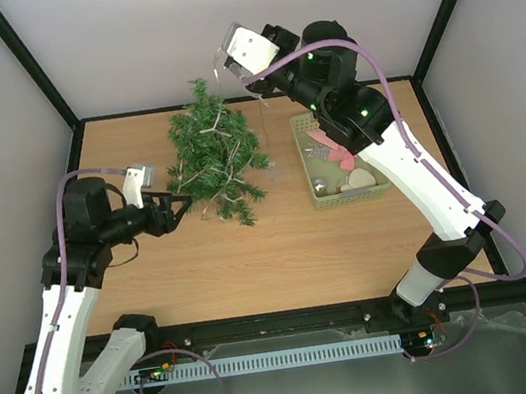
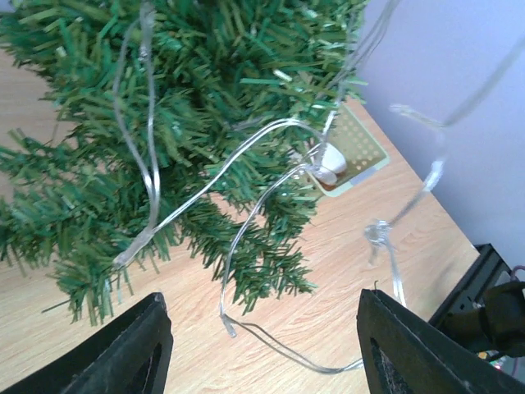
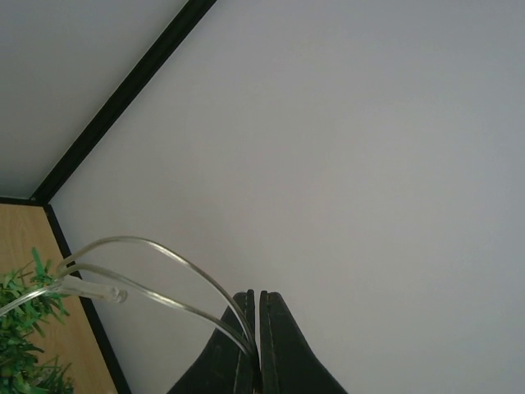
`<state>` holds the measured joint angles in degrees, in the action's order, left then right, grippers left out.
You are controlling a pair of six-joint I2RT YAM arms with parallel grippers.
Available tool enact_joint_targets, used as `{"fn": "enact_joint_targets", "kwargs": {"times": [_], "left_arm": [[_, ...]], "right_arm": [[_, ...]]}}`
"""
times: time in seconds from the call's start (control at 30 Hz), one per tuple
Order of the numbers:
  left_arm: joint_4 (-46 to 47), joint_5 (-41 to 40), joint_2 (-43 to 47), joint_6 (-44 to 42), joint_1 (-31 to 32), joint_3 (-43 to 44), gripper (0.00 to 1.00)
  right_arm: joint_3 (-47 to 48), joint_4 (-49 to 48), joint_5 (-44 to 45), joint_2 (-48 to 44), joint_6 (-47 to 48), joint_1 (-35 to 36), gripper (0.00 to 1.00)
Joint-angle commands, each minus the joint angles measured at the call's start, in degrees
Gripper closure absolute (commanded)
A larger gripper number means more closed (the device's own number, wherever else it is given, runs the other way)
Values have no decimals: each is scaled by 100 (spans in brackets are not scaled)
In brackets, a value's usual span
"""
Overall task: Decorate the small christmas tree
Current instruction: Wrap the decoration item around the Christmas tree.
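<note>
**Light string partly on the tree, one end held high**

Taking the table [image 1: 282,263] as a clock face with the arm bases at 6 o'clock, the small christmas tree [image 1: 210,155] is at about 11 o'clock from the centre, its tip pointing to 12. A clear light string [image 1: 221,129] runs in loops across the green branches. The pale green basket [image 1: 304,167], with a pink ornament [image 1: 330,148] and a white heart [image 1: 361,179] inside, sits just beside the tree at 2 o'clock.

The right gripper [image 3: 259,300] is high above the far edge, near 12 o'clock. Its fingers are pressed together on the light string, which hangs from it down to the tree. The left gripper [image 1: 178,207] is low at 9 o'clock, near the lower branches, jaws wide apart and holding nothing. Some loose wire lies on the wood in front of it.

I judge the step is laying the lights around the tree. The next move probably needs the right arm to bring its end down over the branches, while the left takes the loose loop. The thin wire can easily catch on the needles.
</note>
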<state>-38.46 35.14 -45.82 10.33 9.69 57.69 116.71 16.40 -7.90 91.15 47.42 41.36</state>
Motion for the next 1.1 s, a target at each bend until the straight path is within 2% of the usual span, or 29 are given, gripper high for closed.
{"fn": "enact_joint_targets", "kwargs": {"times": [0.0,0.23,0.33,0.57,0.77,0.97,1.07], "left_arm": [[461,606,58,-49,-7,105,37],[1290,625,21,144,57,476,37],[1673,677,-80,336,281,404,41],[2290,-701,-310,388,1737,266,44],[2957,-1765,-547,515,2612,-72,47],[4073,-2990,-635,415,3090,-479,49],[4597,-3220,-697,289,3132,-521,51]], "right_arm": [[208,100,159,46,42,136,98],[212,160,286,28,87,161,98],[212,161,315,-9,109,161,98],[224,164,295,-57,63,161,98],[217,129,289,-75,48,161,98],[226,126,267,-90,23,163,98],[217,144,280,-105,26,161,98]]}}
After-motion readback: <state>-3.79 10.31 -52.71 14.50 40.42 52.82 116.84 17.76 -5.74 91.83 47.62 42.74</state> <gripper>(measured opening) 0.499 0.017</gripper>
